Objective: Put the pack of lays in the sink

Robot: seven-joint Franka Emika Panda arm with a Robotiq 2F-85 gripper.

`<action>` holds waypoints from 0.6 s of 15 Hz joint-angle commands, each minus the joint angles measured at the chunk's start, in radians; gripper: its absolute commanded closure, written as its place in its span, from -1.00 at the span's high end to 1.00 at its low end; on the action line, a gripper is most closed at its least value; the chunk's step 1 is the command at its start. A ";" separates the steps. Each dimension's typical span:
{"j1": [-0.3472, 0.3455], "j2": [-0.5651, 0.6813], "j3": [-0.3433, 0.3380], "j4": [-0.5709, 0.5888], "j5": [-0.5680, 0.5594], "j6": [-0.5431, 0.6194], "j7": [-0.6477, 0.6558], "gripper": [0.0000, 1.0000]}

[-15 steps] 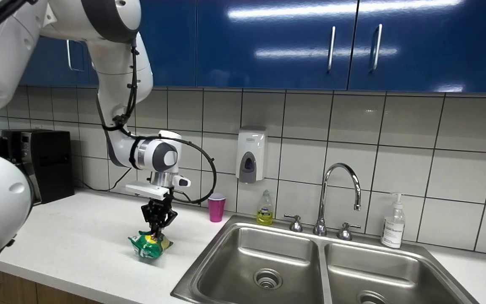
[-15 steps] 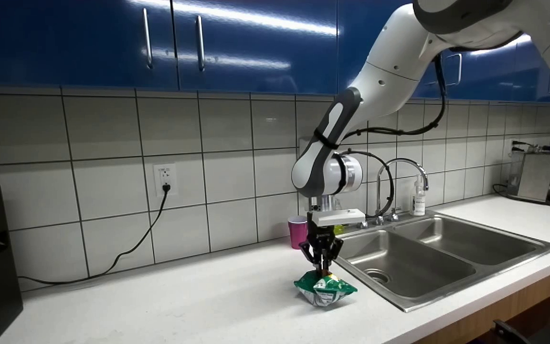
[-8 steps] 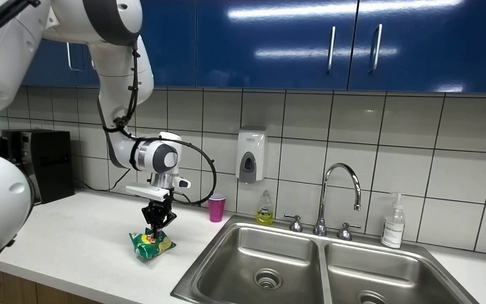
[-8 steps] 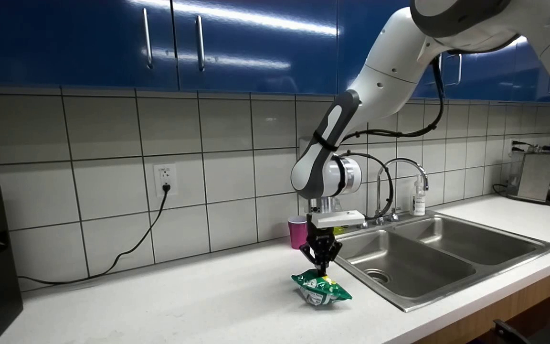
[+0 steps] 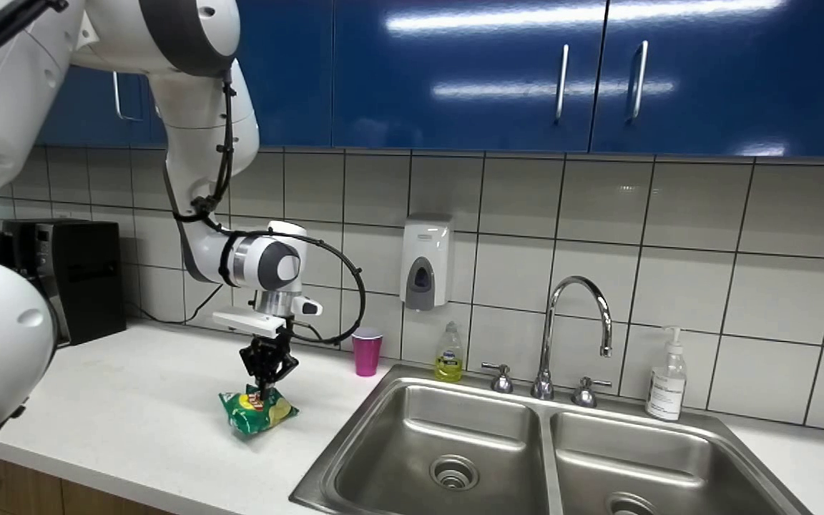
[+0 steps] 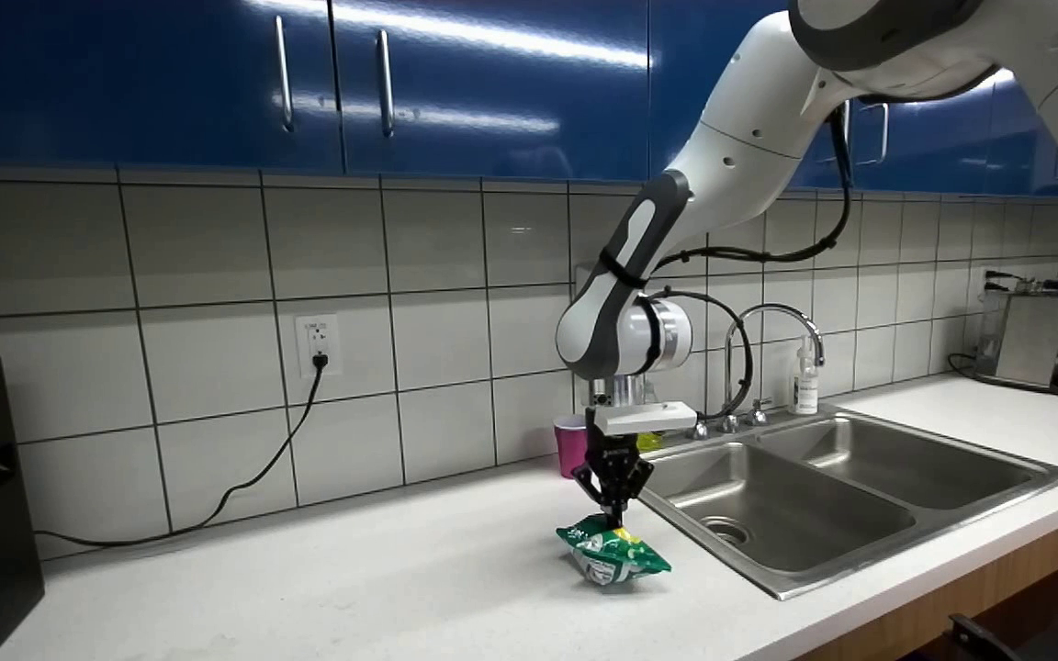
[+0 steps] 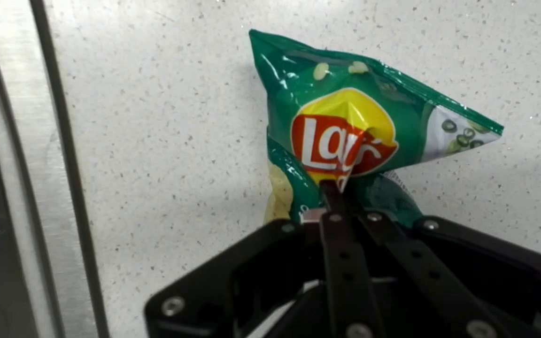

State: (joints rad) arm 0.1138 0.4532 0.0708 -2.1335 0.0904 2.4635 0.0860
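Note:
The green Lay's pack (image 7: 284, 103) with its yellow and red logo shows in the wrist view. It also shows in both exterior views (image 5: 249, 418) (image 6: 612, 558), at the counter left of the sink in one of them. My gripper (image 7: 338, 190) points down with its fingers closed together on the middle of the pack, pinching a fold of the foil. It shows the same way in both exterior views (image 5: 262, 393) (image 6: 616, 521). I cannot tell whether the pack touches the counter. The steel double sink (image 5: 546, 458) (image 6: 768, 578) is close by; its edge shows in the wrist view (image 7: 59, 263).
A pink cup (image 5: 367, 354) and a yellow soap bottle (image 5: 449, 357) stand behind, near the wall. The faucet (image 5: 548, 343) rises at the sink's back edge. A pump bottle (image 5: 666, 383) stands at the sink's back right corner. A black appliance (image 5: 83, 279) is further left.
The fingers have closed together on the pack. The pack has tilted and been pinched, and in an exterior view it has shifted slightly left with the gripper.

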 commanded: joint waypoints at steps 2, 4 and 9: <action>0.009 -0.061 0.012 -0.010 0.010 -0.015 0.032 -1.00; 0.012 -0.090 0.016 -0.019 0.010 -0.020 0.036 -1.00; 0.016 -0.147 0.020 -0.036 0.012 -0.025 0.046 -1.00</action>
State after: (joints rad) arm 0.1301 0.3678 0.0830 -2.1368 0.0904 2.4607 0.1062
